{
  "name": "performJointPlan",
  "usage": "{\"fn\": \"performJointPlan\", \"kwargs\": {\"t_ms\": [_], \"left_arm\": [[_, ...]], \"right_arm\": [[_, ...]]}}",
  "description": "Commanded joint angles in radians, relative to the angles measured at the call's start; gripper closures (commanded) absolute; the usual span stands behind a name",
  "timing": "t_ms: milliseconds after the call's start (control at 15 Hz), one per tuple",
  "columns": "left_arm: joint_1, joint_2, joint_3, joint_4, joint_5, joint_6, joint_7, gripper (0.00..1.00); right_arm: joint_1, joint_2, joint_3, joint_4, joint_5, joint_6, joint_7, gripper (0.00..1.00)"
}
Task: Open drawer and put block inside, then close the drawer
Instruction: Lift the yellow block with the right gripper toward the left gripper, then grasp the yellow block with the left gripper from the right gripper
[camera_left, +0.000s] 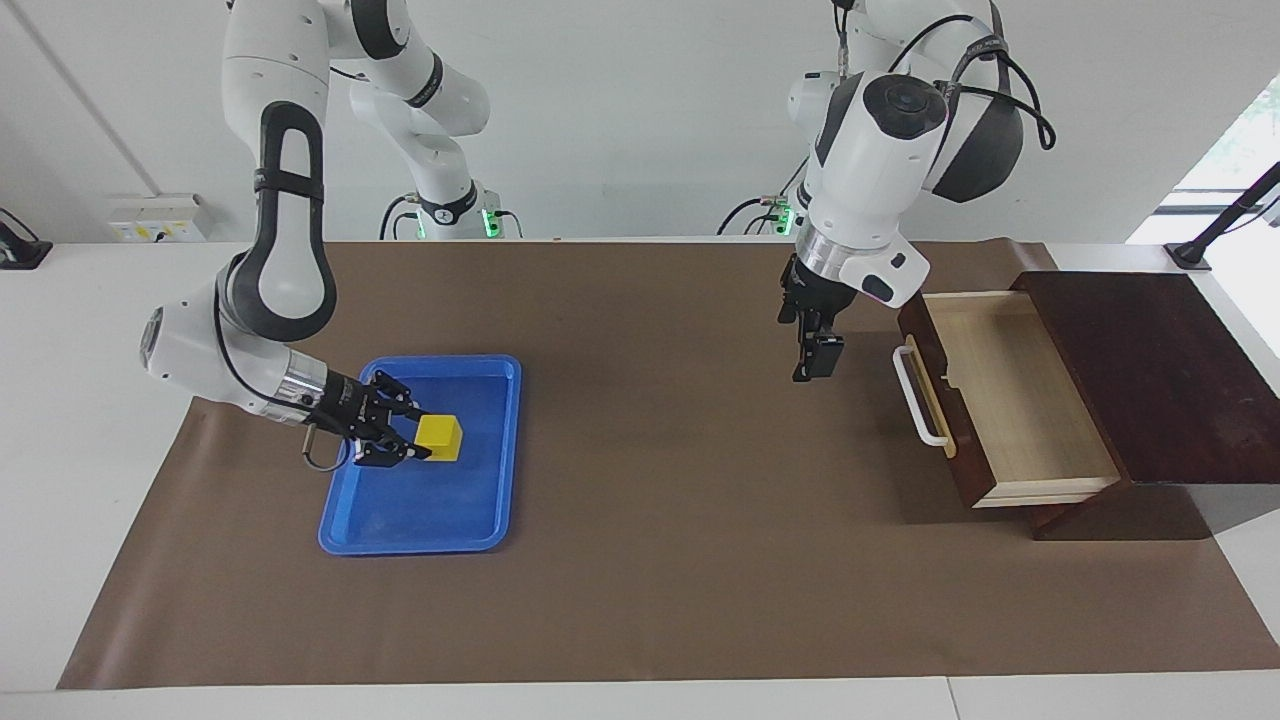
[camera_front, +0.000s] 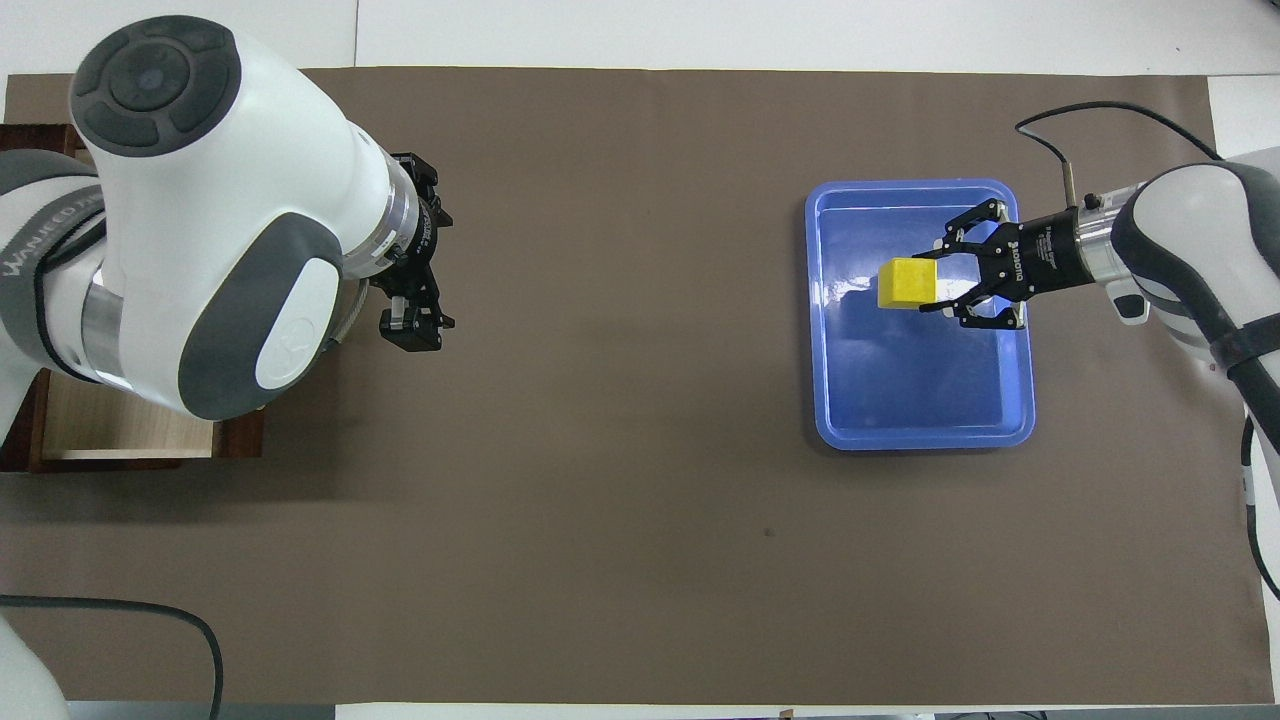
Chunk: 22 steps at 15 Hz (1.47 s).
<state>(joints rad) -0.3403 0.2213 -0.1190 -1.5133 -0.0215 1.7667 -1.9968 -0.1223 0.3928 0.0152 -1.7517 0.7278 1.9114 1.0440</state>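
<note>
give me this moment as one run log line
drawer: open, empty | block: above blue tray | right gripper: closed on block | left gripper: waiting over mat before drawer

Lettering along the grey band of the left arm (camera_front: 50, 240) in the overhead view, only partly legible, white print on the right gripper (camera_front: 925, 282) body, unreadable

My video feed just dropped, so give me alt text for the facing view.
The right gripper reaches over the blue tray with its fingers around the yellow block. The drawer stands open and holds nothing, while the left gripper hangs over the brown mat in front of its white handle.
</note>
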Motion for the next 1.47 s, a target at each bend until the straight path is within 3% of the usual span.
{"fn": "performJointPlan", "kwargs": {"t_ms": [0,267,400,667,800,933,1400], "left_arm": [[-0.035,0.012,0.018,0.013,0.037,-0.046,-0.049,0.00],[-0.063,0.096,0.021,0.114,0.049,-0.066,-0.121,0.00],[-0.083,0.099,0.021,0.120,0.051,-0.067,-0.131,0.00],[-0.156,0.174,0.027,0.169,0.054,-0.061,-0.181,0.00],[-0.193,0.275,0.048,0.273,0.055,-0.094,-0.204,0.00],[-0.245,0.282,0.117,0.285,0.048,-0.087,-0.208,0.00],[-0.253,0.267,0.117,0.214,0.041,0.013,-0.212,0.00]], "right_arm": [[0.082,0.006,-0.001,0.090,0.012,-0.017,0.155,1.00],[0.240,0.037,-0.001,0.168,0.013,0.040,0.378,1.00],[0.341,0.047,-0.003,0.198,0.012,0.078,0.451,1.00],[0.498,0.055,-0.003,0.190,0.013,0.190,0.488,1.00],[0.529,0.055,-0.003,0.187,0.010,0.190,0.488,1.00],[0.532,0.055,-0.003,0.189,-0.008,0.178,0.479,1.00],[0.524,0.057,0.000,0.195,-0.042,0.137,0.438,1.00]]}}
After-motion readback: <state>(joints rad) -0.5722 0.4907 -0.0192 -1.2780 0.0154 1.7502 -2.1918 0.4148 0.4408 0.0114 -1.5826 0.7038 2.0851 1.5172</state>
